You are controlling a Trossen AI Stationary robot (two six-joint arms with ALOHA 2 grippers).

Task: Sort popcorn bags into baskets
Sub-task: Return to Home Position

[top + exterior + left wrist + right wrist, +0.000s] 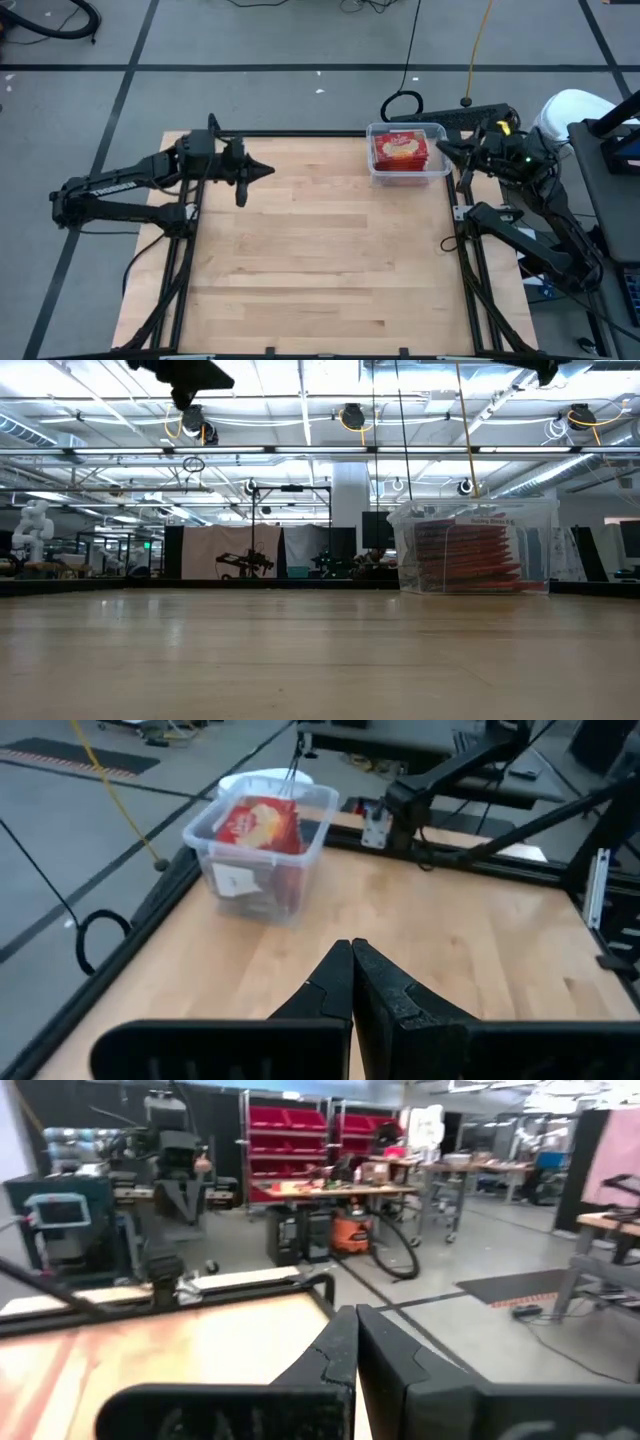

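You have the popcorn bags (400, 149) stacked in the tub (409, 178), which sits at the surface's (320, 250) top edge, upper right of the high view.

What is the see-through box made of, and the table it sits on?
The small see-through rectangular tub looks like clear, glossy plastic: the red packets show through its walls. The pale table top looks like wood with a smooth finish: plank strips and grain lines show.

One clear, rounded rectangular plastic tub (410, 177) is counted. Inside the tub, flat red popcorn packets (400, 150) are stacked; their number cannot be told. Two dark grippers are counted: left gripper (268, 170), right gripper (441, 150).
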